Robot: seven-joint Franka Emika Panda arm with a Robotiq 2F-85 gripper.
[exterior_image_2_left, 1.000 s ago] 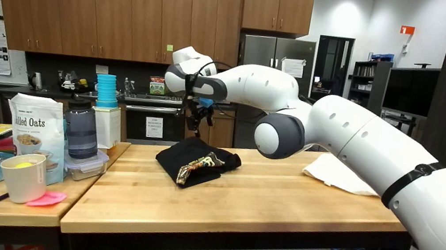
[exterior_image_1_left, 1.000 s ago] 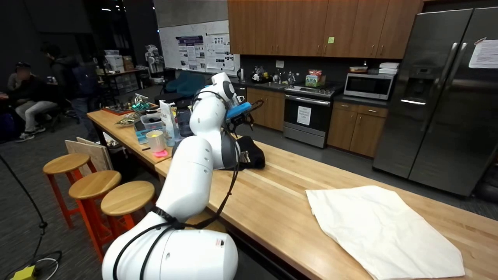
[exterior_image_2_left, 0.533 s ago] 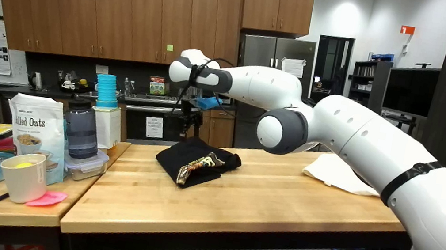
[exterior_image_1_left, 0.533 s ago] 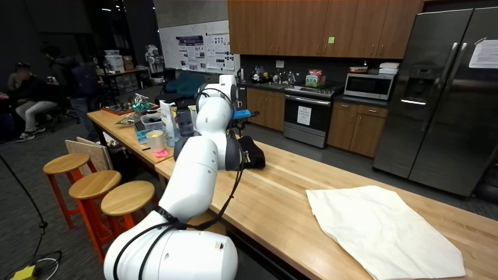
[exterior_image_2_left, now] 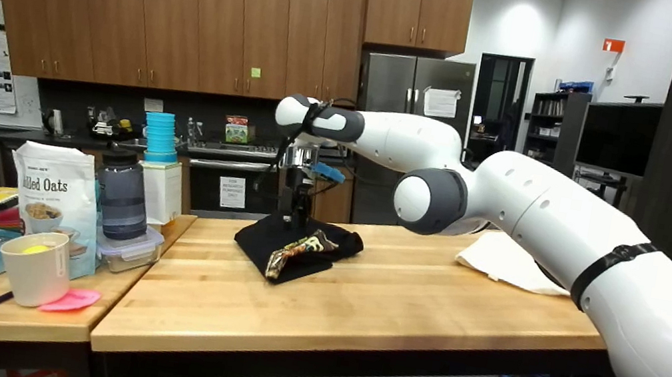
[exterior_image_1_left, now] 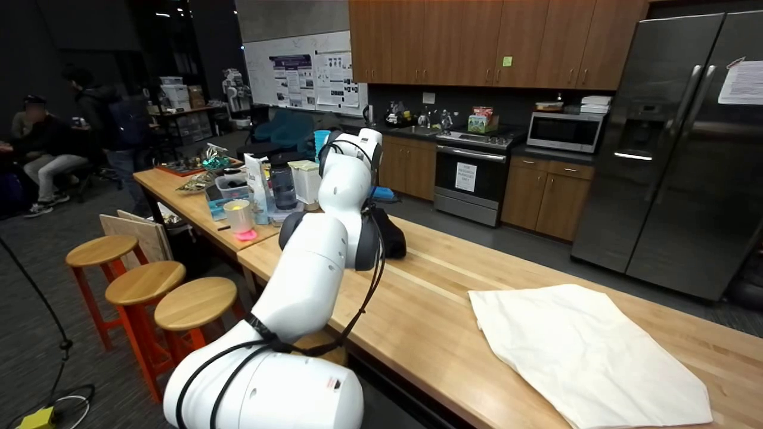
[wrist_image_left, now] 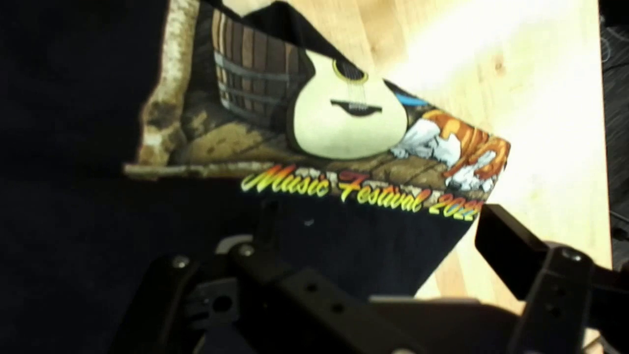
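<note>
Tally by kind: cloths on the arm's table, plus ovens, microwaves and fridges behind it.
Cloths (black printed cloth, white cloth): 2
Oven: 1
Microwave: 1
Fridge: 1
Total: 5

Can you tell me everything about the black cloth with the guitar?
The black cloth looks like soft fabric, maybe a T-shirt. Printed on it are a pale guitar, a wooden barrel and the words "Music Festival". It lies rumpled and partly folded on the wooden table. The open gripper is right over it, but I can't tell whether they touch.
</note>
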